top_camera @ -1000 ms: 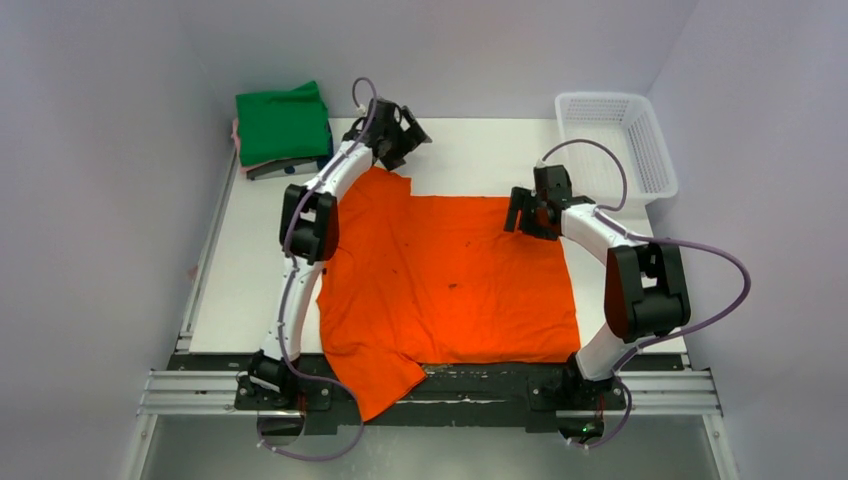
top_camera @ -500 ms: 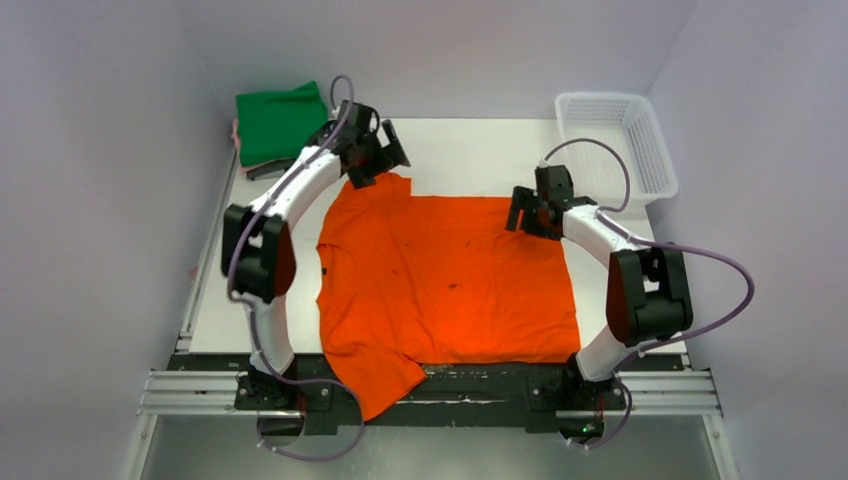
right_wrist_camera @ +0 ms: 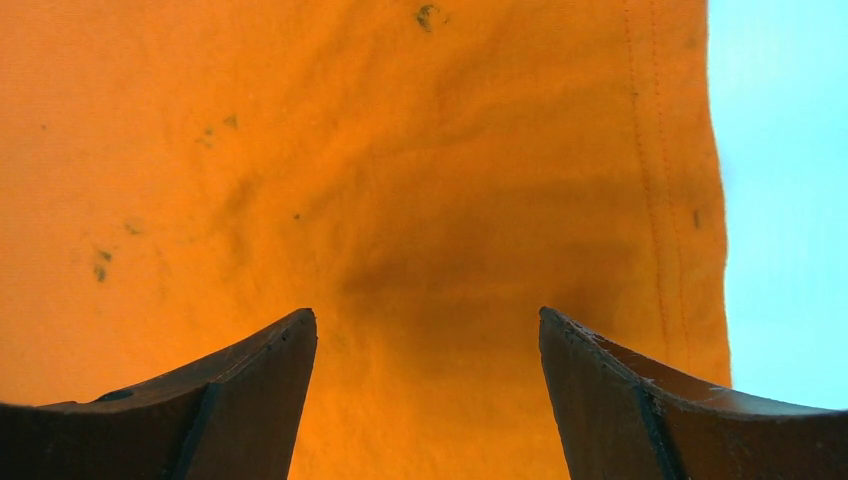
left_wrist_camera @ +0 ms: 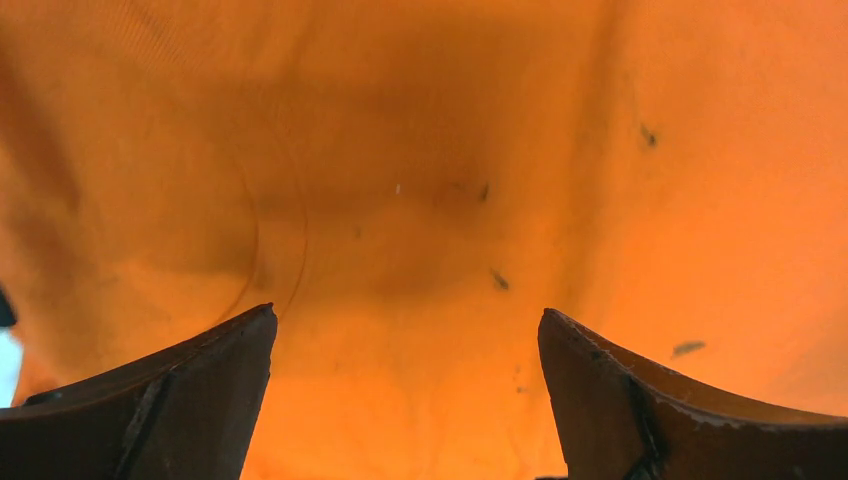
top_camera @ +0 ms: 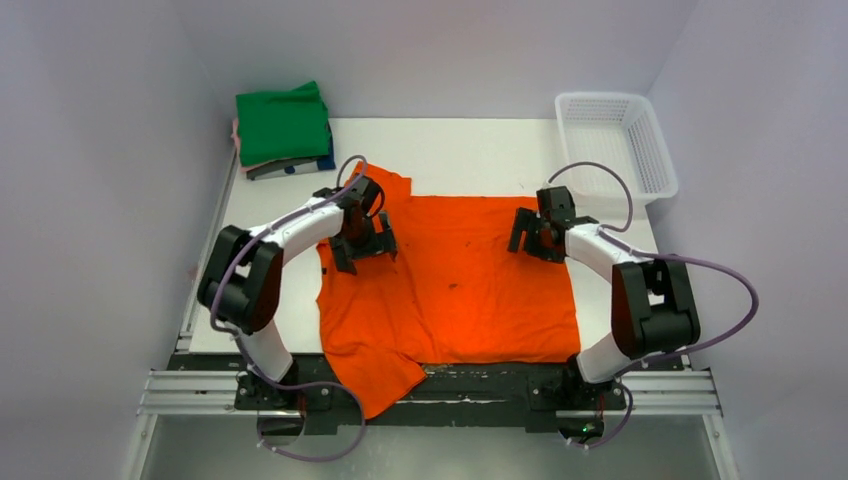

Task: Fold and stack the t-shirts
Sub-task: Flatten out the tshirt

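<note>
Orange cloth covers part of the white surface point(top_camera: 470, 150): the orange t-shirt point(top_camera: 450, 290) lies spread out flat in the middle, and one sleeve at the near left hangs over the front edge. The left hand point(top_camera: 362, 238) is over the far left part of this t-shirt, and its fingers point(left_wrist_camera: 180, 400) are wide apart with only orange cloth showing between them. The right hand point(top_camera: 530, 232) is over the far right corner, also wide apart and holding nothing, and the edge of the cloth runs just beside it. I cannot tell if the fingertips touch the cloth. In the far left corner a green t-shirt point(top_camera: 283, 123) sits folded on top of a pink t-shirt point(top_camera: 237, 137) and a dark blue t-shirt point(top_camera: 327, 158). A white basket point(top_camera: 655, 140) stands in the far right corner, apart from the orange t-shirt
</note>
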`<state>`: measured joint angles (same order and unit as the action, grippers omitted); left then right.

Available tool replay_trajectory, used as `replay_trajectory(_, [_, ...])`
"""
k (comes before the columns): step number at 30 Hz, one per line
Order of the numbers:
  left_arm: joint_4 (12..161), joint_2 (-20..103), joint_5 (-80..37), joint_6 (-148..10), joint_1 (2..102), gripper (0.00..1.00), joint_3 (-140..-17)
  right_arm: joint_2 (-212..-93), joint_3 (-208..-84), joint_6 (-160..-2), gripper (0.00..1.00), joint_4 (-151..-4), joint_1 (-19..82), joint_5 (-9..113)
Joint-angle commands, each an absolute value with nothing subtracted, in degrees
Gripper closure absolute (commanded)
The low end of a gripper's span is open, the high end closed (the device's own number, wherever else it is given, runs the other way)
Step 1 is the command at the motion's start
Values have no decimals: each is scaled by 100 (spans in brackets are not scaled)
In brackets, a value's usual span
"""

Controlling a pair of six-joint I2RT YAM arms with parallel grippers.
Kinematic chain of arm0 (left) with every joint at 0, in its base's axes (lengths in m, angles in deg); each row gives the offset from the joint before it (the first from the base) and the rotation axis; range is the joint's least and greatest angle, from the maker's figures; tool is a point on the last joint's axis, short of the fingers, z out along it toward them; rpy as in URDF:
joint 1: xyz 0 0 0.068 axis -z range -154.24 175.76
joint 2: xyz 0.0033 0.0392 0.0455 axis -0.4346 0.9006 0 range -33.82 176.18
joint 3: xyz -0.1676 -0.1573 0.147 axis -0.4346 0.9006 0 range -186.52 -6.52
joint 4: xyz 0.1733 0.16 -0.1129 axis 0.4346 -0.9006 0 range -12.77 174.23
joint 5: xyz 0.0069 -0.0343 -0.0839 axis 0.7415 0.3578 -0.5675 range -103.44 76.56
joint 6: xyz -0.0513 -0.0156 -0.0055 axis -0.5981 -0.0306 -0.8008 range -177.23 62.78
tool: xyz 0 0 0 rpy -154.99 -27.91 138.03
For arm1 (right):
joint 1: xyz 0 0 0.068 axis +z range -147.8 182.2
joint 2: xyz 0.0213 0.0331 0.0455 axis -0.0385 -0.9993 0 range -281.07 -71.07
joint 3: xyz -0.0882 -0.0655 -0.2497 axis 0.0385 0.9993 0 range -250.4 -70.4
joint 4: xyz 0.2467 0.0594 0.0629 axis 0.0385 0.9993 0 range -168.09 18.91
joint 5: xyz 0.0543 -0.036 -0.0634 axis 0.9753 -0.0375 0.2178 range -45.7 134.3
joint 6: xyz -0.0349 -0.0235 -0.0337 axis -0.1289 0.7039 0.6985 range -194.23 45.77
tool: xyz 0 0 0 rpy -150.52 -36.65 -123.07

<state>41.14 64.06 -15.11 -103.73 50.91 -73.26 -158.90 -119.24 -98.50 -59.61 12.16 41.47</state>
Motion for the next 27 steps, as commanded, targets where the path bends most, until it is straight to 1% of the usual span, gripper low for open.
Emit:
replay_trajectory(1, [4320,7061,-1443,-10439,4942,0,-7990,-16214,-12097,-10035,20,-6435,1220,4300])
replay_trajectory(4, [4154,7714,-1718,-10467,4722,0,-8519,-16619,-12394,-10117,20,-6414,1213,4145])
replay_trajectory(10, [3206,8982,-1761,-10397,4623,0,-10080,-17564,-13315,-10150,21,-6239,1205,4015])
replay_trajectory(14, [2690,9885,-2266,-10420,4376,0,-11414,-18063,-13980,-10194,21,-6057,1200,3911])
replay_trajectory(17, [2159,10393,-2248,-10303,4300,0,-12608,-18493,-14525,-10176,21,-5875,1195,3826])
replay_trajectory(19, [2202,10635,-2302,-10306,4232,0,-13177,-18713,-14852,-10191,21,-5800,1189,3794])
replay_trajectory(21, [2403,10943,-2780,-10389,4079,0,-13730,-18888,-15141,-10192,20,-5773,1180,3804])
replay_trajectory(25, [2794,11631,-3079,-10726,3769,0,-14643,-19130,-15610,-10158,20,-5791,1146,3799])
replay_trajectory(27, [3044,11790,-3254,-10852,3650,0,-14851,-19217,-15813,-10125,20,-5782,1125,3786])
